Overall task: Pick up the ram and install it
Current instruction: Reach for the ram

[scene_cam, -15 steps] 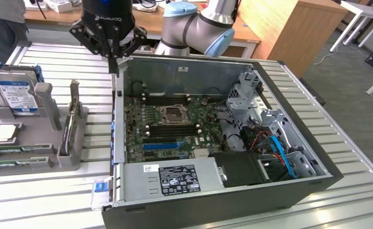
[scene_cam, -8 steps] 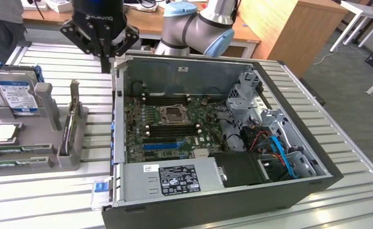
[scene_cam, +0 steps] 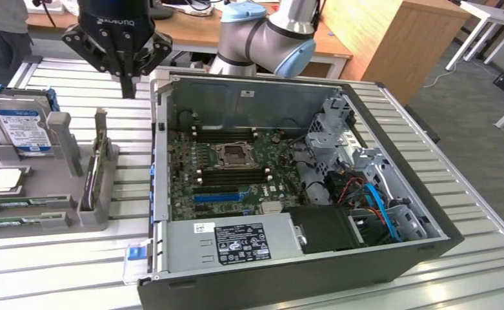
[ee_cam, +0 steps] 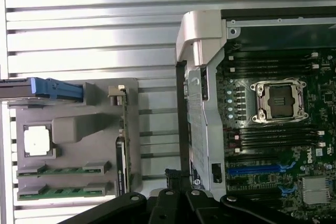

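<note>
Two ram sticks lie flat in the grey holder [scene_cam: 79,216], thin green boards side by side: one [scene_cam: 17,206] [ee_cam: 63,170] and another [scene_cam: 15,222] [ee_cam: 62,191] closer to the table's front edge. My gripper [scene_cam: 130,90] [ee_cam: 181,203] hangs high over the slatted table, between the holder and the far corner of the open computer case [scene_cam: 261,265]. Its fingers [scene_cam: 128,76] are shut together with nothing in them. It is well apart from both sticks. On the motherboard, empty black memory slots [scene_cam: 228,136] [ee_cam: 273,64] run on either side of the processor socket [scene_cam: 233,155] [ee_cam: 280,99].
The holder also carries a hard drive [scene_cam: 19,129] standing upright, a processor chip [scene_cam: 2,179] [ee_cam: 38,141] and an upright card with a metal bracket [scene_cam: 92,174] [ee_cam: 123,145]. The case wall [scene_cam: 159,161] rises between holder and motherboard. A blue expansion slot [scene_cam: 217,196] and a power supply [scene_cam: 234,239] sit inside.
</note>
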Motion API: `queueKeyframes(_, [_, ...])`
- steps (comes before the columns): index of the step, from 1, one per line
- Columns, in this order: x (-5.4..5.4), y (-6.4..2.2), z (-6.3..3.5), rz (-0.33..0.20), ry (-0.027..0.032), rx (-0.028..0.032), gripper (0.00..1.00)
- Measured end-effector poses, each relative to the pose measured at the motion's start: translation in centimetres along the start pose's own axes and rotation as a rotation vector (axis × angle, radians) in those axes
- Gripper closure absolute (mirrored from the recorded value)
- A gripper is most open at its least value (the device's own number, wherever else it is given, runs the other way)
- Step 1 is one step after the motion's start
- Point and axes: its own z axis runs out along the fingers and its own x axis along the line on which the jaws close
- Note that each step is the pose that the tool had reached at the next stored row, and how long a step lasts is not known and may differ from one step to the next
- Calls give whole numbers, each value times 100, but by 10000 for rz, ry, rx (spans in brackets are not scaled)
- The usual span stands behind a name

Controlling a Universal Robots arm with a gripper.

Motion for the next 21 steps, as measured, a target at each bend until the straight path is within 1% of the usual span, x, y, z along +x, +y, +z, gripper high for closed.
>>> queueKeyframes(16, [356, -23, -4, 18, -1, 0, 90])
queueKeyframes(21, [485, -32, -5, 33, -2, 1, 90])
